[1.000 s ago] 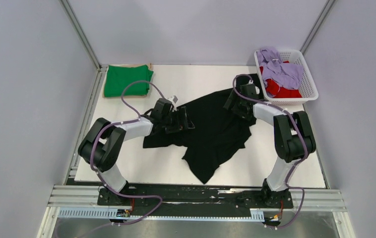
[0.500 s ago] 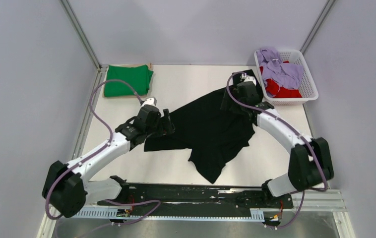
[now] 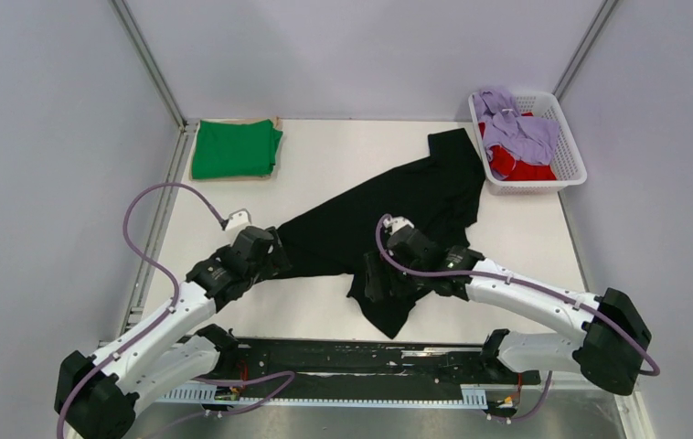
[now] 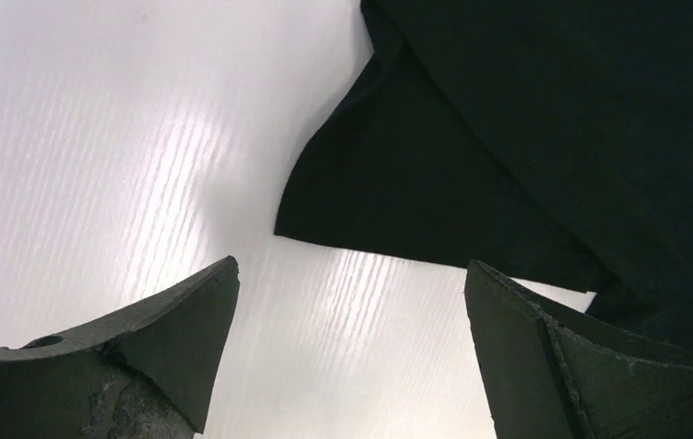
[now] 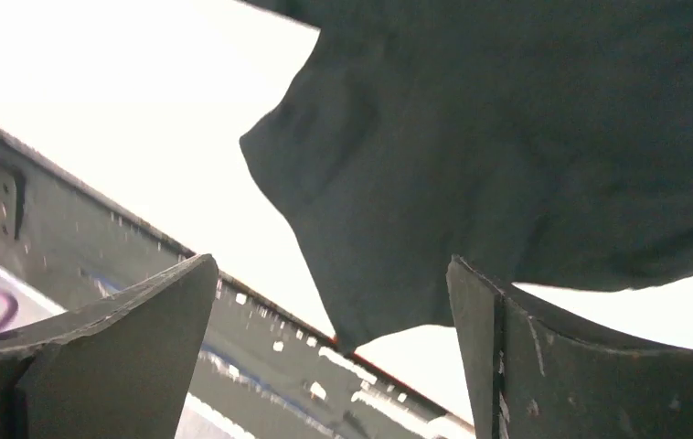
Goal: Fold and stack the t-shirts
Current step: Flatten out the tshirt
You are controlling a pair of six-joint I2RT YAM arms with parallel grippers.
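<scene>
Fabric of the black t-shirt (image 3: 416, 197) is lying crumpled slantwise across the middle of the table (image 3: 343, 155), while the left gripper (image 4: 352, 265) is hanging wide open and empty just beside its left corner and the right gripper (image 5: 332, 261) is hovering, equally wide and empty, over its near tip.

Even, diffuse light is filling the top view, casting only faint, soft shadows on the white counter (image 3: 343, 155). In the left wrist view, glare is streaking the counter's ribbed surface in bright bands, while the black t-shirt (image 4: 553, 110) is showing as a nearly flat dark mass. The fingers (image 4: 160, 347) of the left gripper (image 4: 352, 265) are looking dark and soft-edged. In the right wrist view, the counter is blowing out to pure white, and blur is smearing the rail (image 5: 96, 229) past its near edge.
</scene>
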